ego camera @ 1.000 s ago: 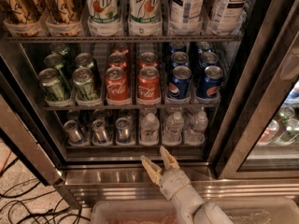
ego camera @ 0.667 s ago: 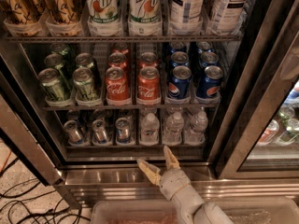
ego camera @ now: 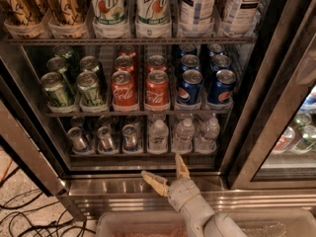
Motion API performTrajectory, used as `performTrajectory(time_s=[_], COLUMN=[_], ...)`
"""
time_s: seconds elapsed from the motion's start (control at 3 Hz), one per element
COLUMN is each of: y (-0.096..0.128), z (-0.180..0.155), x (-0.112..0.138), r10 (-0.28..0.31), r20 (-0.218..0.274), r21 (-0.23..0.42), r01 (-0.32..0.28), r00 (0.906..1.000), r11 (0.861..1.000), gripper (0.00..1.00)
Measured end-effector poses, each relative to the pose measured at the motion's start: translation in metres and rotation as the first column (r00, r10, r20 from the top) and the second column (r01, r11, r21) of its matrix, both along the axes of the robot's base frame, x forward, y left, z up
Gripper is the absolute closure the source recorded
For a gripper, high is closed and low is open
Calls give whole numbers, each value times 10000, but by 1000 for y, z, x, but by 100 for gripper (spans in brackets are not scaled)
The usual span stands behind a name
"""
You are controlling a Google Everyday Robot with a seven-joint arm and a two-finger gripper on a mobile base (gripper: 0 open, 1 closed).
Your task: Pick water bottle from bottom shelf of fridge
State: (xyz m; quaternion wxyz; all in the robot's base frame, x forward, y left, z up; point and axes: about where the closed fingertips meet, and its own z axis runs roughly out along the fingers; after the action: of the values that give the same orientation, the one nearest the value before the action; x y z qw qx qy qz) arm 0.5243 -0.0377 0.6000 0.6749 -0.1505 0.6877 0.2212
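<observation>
Closest to us lies a clear plastic tub [ego camera: 118,223], and over it the pale arm [ego camera: 197,214] extends to the gripper [ego camera: 161,166], which hovers above the steel sill [ego camera: 108,187] of the fridge [ego camera: 27,149], just outside the opening. Its two fingers [ego camera: 154,181] are spread wide with nothing between them, a stance we read as readiness to straddle a bottle. Just beyond, the bottom shelf [ego camera: 143,154] keeps its stock in clear lanes, silver-topped cans [ego camera: 104,138] on the left and three small clear bottles on the right, all upright at the front edge so each can be taken head-on. The water bottle [ego camera: 158,135] at the left of those three stands most nearly ahead of the gripper, though its neighbour [ego camera: 183,134] may be the one intended; we cannot be sure. Above run the Coke cans [ego camera: 157,87] and Pepsi cans [ego camera: 190,85], and higher up the 7up cans [ego camera: 106,9].
</observation>
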Motion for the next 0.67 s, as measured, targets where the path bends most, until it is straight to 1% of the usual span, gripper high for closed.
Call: performTrajectory(time_s=[0.67], y=[2], z=[2], x=[5], r10=[123], r20=[123], r21=[-232], r01=[-120], r00=[9998], r11=[9997], gripper=[11])
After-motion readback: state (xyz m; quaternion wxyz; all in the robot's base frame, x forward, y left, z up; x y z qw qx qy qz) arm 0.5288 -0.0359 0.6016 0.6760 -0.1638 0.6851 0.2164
